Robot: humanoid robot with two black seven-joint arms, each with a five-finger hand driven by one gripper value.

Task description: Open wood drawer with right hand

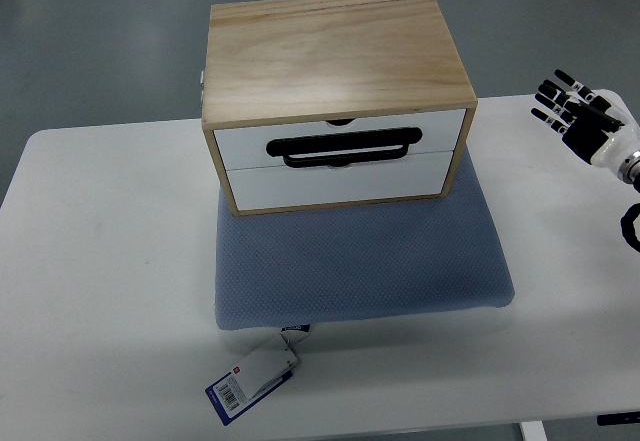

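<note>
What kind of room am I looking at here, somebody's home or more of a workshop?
Probably a lab or test room, not a home. A bare white table stands on a plain grey floor, holding only a wooden drawer box set on a blue cushion and a small white-and-blue package, with a robot's right hand beside it.

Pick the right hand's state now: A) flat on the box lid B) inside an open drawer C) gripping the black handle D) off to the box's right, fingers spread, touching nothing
D: the right hand hangs beside the wood drawer box, fingers spread and clear of it, with the black handle untouched and both drawers shut.
</note>
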